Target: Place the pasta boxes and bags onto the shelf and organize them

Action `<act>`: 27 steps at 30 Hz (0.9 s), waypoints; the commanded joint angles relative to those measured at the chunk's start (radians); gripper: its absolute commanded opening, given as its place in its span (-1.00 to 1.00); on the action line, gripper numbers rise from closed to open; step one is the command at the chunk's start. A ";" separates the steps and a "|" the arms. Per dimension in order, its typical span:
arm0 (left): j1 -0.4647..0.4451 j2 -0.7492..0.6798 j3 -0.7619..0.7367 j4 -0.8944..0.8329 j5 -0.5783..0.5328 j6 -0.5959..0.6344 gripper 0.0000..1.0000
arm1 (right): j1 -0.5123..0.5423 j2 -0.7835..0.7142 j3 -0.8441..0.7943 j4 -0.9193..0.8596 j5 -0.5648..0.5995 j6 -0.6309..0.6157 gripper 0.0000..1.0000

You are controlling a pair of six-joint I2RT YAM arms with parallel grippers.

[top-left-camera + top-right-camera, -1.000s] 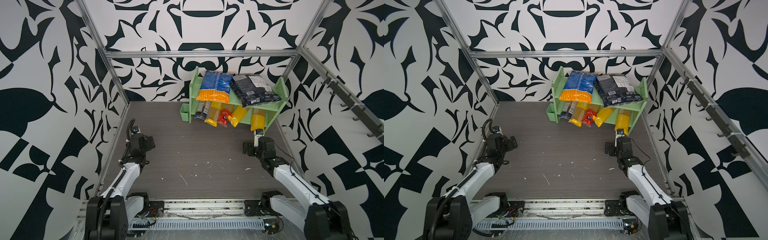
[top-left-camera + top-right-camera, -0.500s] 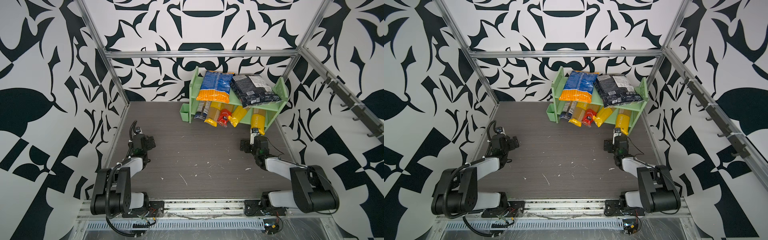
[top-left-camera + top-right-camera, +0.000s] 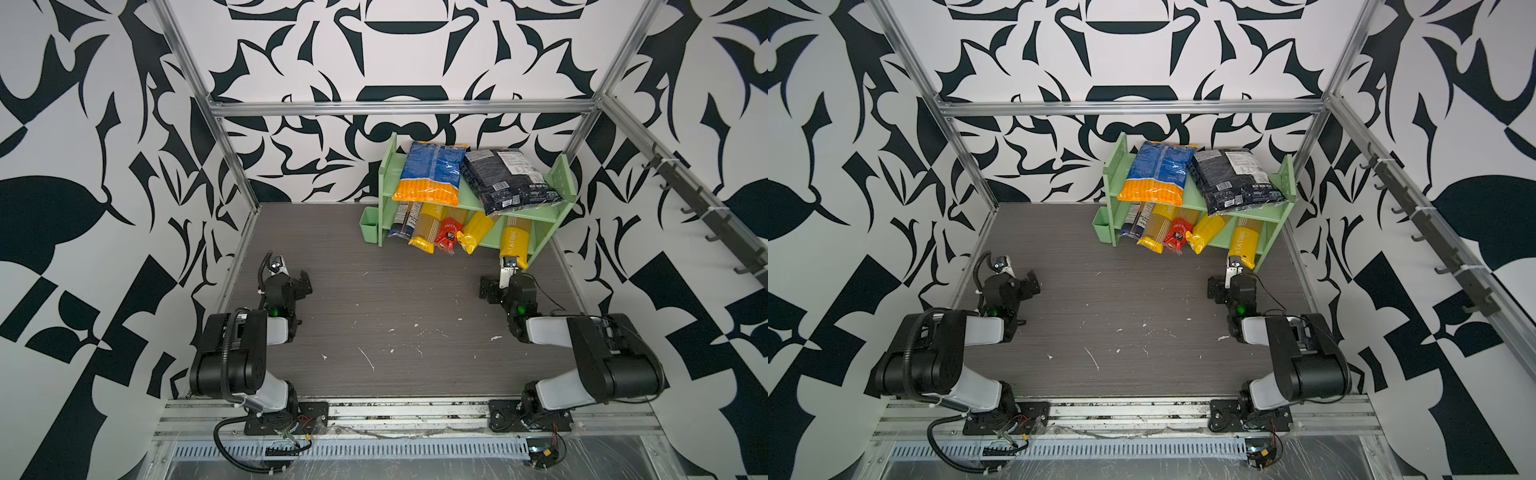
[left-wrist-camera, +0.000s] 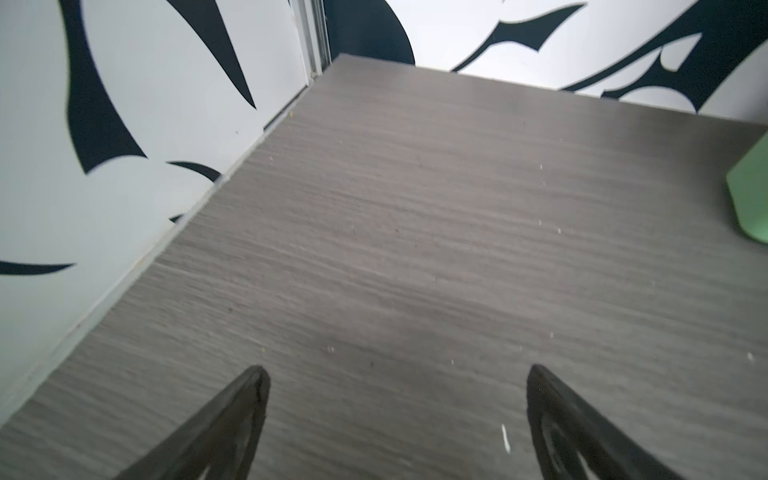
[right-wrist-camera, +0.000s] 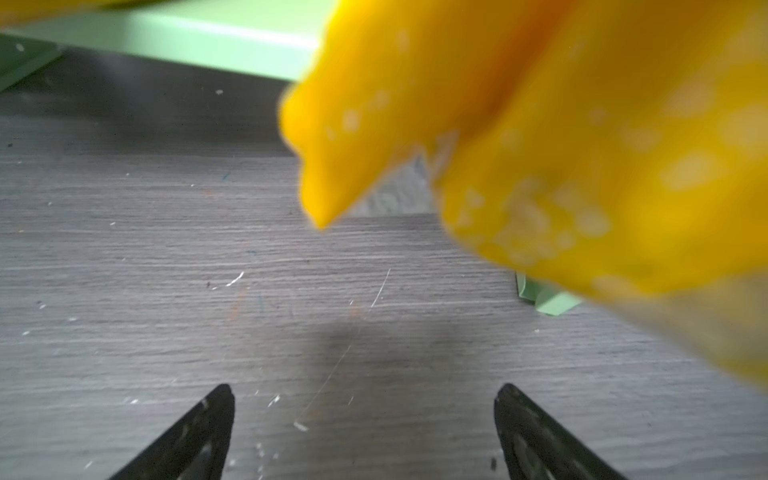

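Fingers [image 5: 199, 436] spread empty, left gripper [image 4: 397, 369] and right gripper [image 5: 365, 386]; overhanging yellow pack [image 3: 515, 239] probably needed a square lengthwise push.

My right gripper [image 5: 362, 419] gapes above the table [image 5: 124, 257]; a blurred yellow pack [image 5: 582, 145] juts past the green shelf [image 5: 199, 39].

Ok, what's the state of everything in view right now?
left gripper: jaws open, empty.
right gripper: jaws open, empty.
shelf: upright, both tiers loaded.
blue-and-orange bag: flat, top tier.
black bag: top tier, overhanging front.
navy pack: lower tier, poking out.
yellow pack beside navy: same.
red pack: same.
slanted yellow pack: same.
rightmost yellow pack: same, close to right gripper.
green cup: upright, at shelf's side.
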 commanded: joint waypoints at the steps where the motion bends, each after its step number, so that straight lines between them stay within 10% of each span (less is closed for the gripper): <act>1: 0.005 0.019 -0.018 0.154 0.039 0.010 0.98 | -0.010 0.052 -0.015 0.196 0.002 -0.012 1.00; 27: 0.005 0.023 0.027 0.070 0.048 0.009 0.98 | -0.009 0.042 0.019 0.110 -0.015 -0.014 1.00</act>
